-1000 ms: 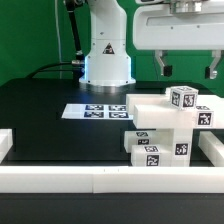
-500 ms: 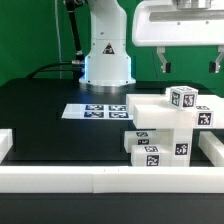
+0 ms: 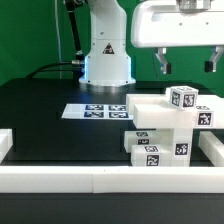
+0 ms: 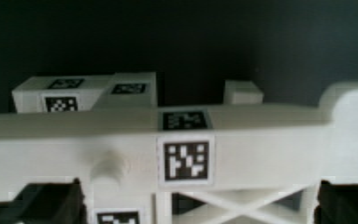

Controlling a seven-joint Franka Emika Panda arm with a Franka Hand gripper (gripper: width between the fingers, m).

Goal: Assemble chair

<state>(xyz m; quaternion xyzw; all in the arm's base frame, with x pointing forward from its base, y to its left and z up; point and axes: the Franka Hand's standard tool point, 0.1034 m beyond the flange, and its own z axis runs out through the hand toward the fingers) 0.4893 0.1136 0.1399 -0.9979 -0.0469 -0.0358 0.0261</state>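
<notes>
1. The flat matte black tabletop (image 3: 50, 125) is carrying everything I am logging here, with a low white border rail (image 3: 60, 180) running along its near edge in the exterior view.

2. The white robot arm base (image 3: 106, 50) is standing at the far side of the tabletop, behind the parts.

3. The large white two-finger hand (image 3: 187, 68) is hanging in the air above the parts, at the exterior view's right. Its two dark fingers are standing spread apart and I am seeing nothing between them: the hand is released, touching nothing.

4. The chair (image 3: 165, 125), a set of chunky matte white plastic blocks and a slab bearing small black-and-white square tags, is sitting as a stacked cluster on the tabletop at the exterior view's right, below the hand and just beside the right-hand rail. A flat slab is lying across the cluster, a tagged block is resting on top, and smaller tagged blocks are sitting at the front. In the wrist view the chair (image 4: 176, 135) is filling most of the picture, tags facing the camera, blurred.

5. The marker board (image 3: 98, 111), a thin flat white sheet of printed tags, is lying on the tabletop between the arm base and the chair parts, near the cluster.
</notes>
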